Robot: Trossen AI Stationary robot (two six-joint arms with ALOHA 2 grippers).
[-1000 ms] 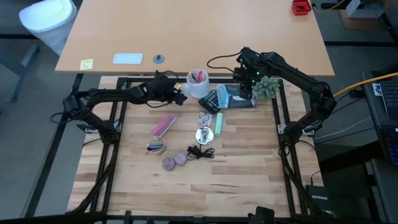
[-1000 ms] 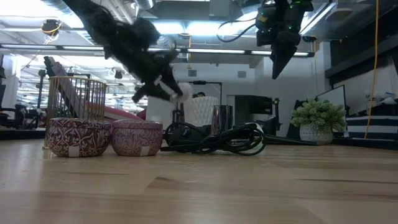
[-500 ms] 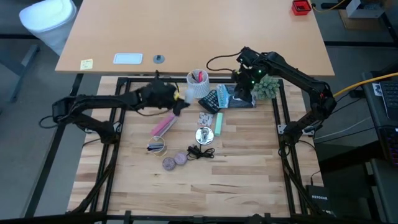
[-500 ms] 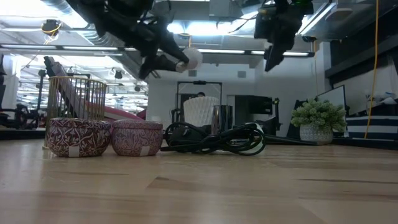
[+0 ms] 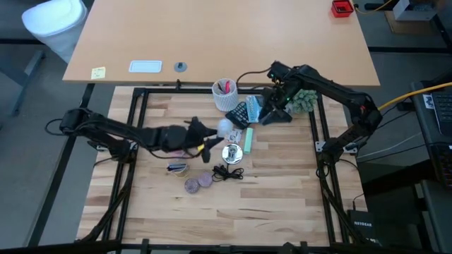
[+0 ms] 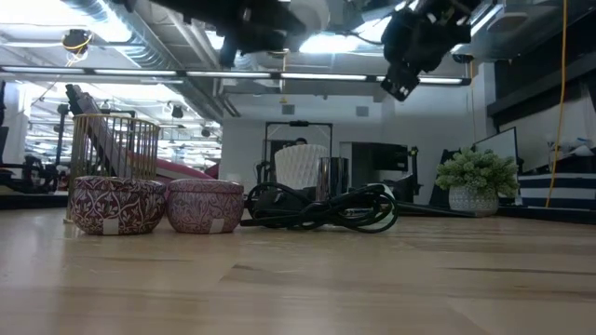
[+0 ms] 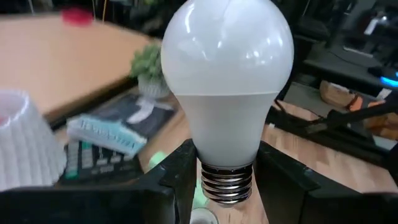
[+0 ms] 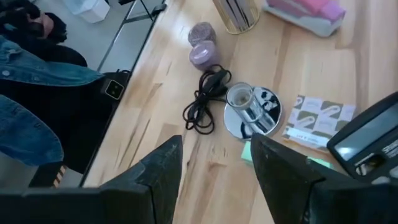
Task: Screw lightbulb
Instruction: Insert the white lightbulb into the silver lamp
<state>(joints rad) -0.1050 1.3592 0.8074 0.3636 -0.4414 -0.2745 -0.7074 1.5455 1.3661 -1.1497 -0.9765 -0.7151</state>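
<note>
Bulb (image 7: 227,93) sits upright between the left gripper's (image 7: 225,177) fingers (image 7: 180,171), pinched at its silvery screw base, glass end pointing away from the wrist. From above, it (image 5: 224,128) is held over the table (image 5: 282,204), just beside the socket (image 5: 231,153) with its black cord (image 5: 227,173). Right gripper (image 5: 267,113) hovers, jaws spread, over the calculator (image 5: 240,114) near the plant (image 5: 304,100). Purple discs (image 5: 198,183) lie apart. Behind stands a desk (image 5: 212,35).

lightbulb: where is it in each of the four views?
High: lightbulb mid-table, held by the left gripper, above the lamp base.
Low: top edge.
Left wrist: centre.
Right wrist: not in it.
Shared landmark: lamp base, also in the right wrist view.
</note>
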